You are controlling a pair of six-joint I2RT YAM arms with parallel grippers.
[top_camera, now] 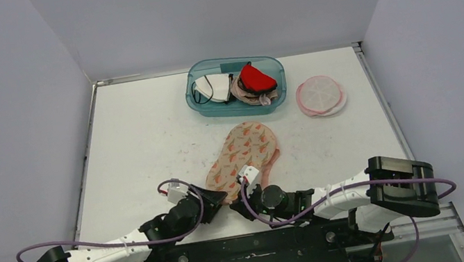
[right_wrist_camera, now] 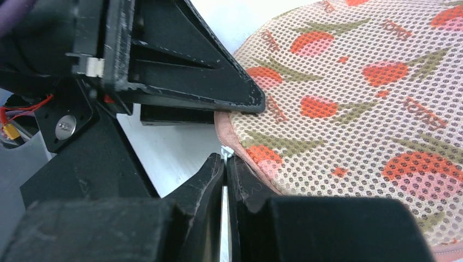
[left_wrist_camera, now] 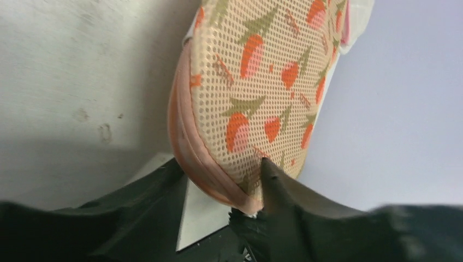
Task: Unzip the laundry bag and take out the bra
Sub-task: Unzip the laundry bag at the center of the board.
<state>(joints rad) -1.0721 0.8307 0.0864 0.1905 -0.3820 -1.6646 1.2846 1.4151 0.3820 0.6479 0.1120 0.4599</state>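
- right claw (right_wrist_camera: 225, 161) is right up at the near edge of the desk (top_camera: 146, 137), clenched tight on the little pale zipper pull (right_wrist_camera: 225, 152) at the bag's rim
- left claw (left_wrist_camera: 220, 164) sits just beside it, roughly half open and straddling the near end of the laundry bag (top_camera: 241, 154), with one fingertip (left_wrist_camera: 268, 174) touching the mesh
- the bag (strawberry-print mesh) lies flat mid-desk, angled toward the far edge
- a teal tub (top_camera: 200, 104) of clothes and a pink disc (top_camera: 320, 94) sit at the far edge
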